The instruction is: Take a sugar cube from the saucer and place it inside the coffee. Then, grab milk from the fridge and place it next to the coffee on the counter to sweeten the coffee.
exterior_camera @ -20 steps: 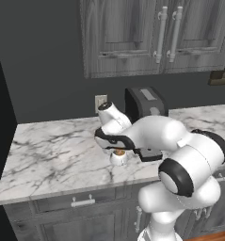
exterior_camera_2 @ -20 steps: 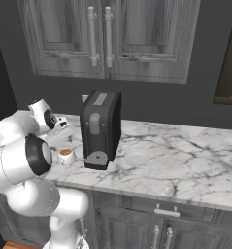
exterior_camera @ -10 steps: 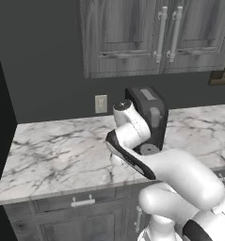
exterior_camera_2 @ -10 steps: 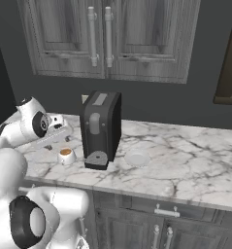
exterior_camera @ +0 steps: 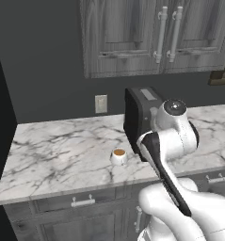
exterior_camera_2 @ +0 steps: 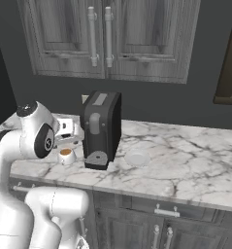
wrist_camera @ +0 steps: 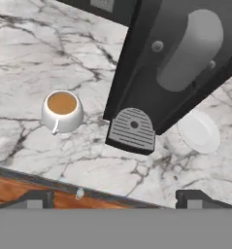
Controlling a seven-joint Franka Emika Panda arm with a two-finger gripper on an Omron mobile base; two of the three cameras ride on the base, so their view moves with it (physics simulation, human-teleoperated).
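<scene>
One coffee (wrist_camera: 62, 111) is seen on the counter (exterior_camera: 62, 155), left of the machine (wrist_camera: 175, 63) | one saucer (wrist_camera: 199, 131) is in full view right of the machine | sugar cube cannot be made out | gripper (wrist_camera: 115, 199): tips cut off at frame bottom, jaws spread wide, nothing held.

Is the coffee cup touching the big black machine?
Apart. In the hand view, bare marble shows between the cup and the machine.
</scene>
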